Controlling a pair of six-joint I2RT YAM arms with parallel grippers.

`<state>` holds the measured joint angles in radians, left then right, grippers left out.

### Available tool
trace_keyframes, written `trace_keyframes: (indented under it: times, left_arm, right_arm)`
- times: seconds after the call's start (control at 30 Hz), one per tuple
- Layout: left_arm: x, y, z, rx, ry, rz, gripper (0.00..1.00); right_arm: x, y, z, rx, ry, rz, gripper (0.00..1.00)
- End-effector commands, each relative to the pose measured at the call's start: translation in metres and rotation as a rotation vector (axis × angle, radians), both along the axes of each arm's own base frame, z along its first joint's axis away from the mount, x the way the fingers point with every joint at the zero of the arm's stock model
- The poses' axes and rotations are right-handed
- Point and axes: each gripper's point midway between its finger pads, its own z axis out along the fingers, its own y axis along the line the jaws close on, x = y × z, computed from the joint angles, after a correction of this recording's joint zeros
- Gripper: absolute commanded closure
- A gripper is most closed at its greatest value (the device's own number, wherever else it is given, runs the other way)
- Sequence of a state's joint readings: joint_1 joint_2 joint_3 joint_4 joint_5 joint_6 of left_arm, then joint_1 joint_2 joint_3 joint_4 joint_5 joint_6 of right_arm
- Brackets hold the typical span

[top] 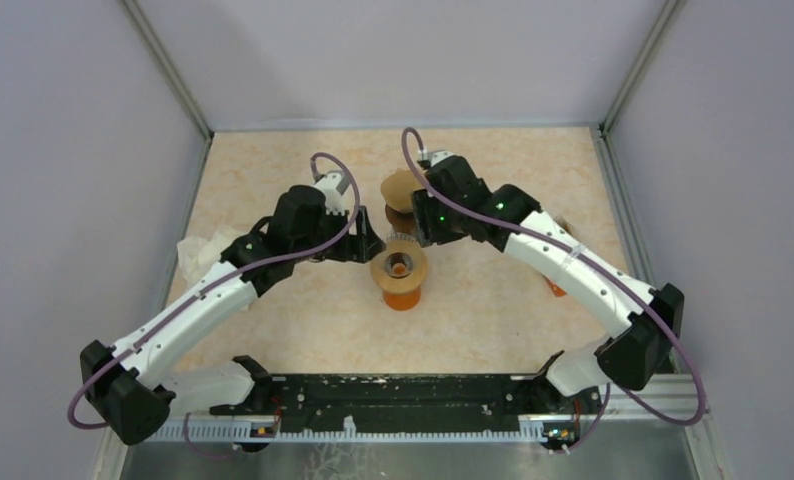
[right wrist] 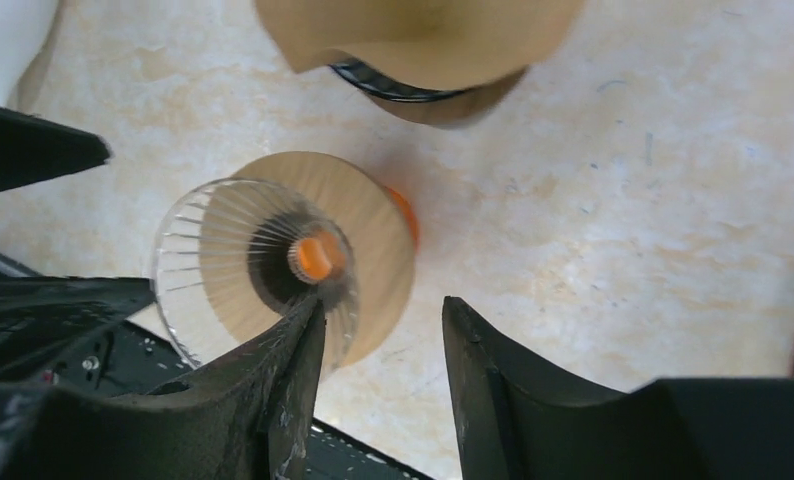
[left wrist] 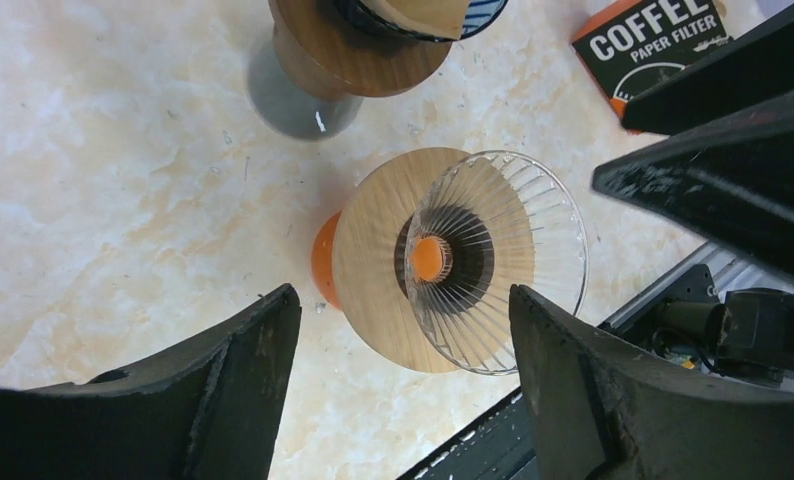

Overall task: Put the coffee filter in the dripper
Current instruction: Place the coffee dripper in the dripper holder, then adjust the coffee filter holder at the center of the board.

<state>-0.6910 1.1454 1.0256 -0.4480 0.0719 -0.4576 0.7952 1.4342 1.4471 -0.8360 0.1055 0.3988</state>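
Observation:
A brown paper coffee filter [right wrist: 413, 40] sits in the rear dripper [top: 401, 190], which has a dark rim [right wrist: 388, 88] and a wooden collar [left wrist: 353, 50] and stands on a grey cup [left wrist: 298, 100]. In front of it a clear ribbed glass dripper [left wrist: 503, 260] with a wooden collar [left wrist: 373, 260] rests on an orange cup [top: 401, 296] and holds no filter. My left gripper [left wrist: 403, 295] hangs open over the table beside the glass dripper, with nothing between its fingers. My right gripper [right wrist: 385, 305] is open too and holds nothing, between the two drippers.
A black and orange coffee paper filter box [left wrist: 653, 40] lies on the table at the right, partly under the right arm [top: 573, 265]. A crumpled white cloth [top: 198, 255] lies at the left wall. The black rail [top: 393, 395] runs along the near edge.

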Motion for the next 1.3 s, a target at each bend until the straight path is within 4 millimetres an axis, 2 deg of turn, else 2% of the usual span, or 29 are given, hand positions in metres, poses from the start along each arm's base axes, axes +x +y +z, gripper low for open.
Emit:
trace_keyframes:
  times: [0.0,0.17,0.4,0.6,0.73,0.87,1.13,1.27]
  left_arm:
    - [0.012,0.010,0.029,-0.018,-0.106,0.030,0.17]
    - [0.020,0.027,0.037,0.009,-0.165,0.073,0.12]
    - [0.038,0.064,0.041,0.060,-0.268,0.155,0.05]
    - [0.052,0.101,0.039,0.129,-0.328,0.224,0.04]
    - [0.059,0.122,0.031,0.191,-0.368,0.287,0.04]
    - [0.062,0.130,0.028,0.201,-0.389,0.317,0.04]
    - [0.060,0.134,0.019,0.210,-0.389,0.327,0.03]
    - [0.061,0.135,0.016,0.216,-0.384,0.330,0.03]
  right_arm:
    - [0.004,-0.053,0.025,-0.037,-0.081,-0.111,0.52]
    - [-0.002,-0.105,0.023,-0.102,-0.094,-0.228,0.47]
    - [-0.010,-0.153,0.011,-0.138,-0.072,-0.355,0.41]
    - [-0.005,-0.196,-0.007,-0.179,-0.028,-0.482,0.39]
    - [0.001,-0.226,-0.012,-0.189,-0.026,-0.575,0.37]
    - [0.005,-0.254,-0.019,-0.198,-0.015,-0.678,0.35]
    - [0.010,-0.285,-0.041,-0.240,0.019,-0.779,0.33]
    - [0.013,-0.294,-0.057,-0.247,0.054,-0.791,0.33]
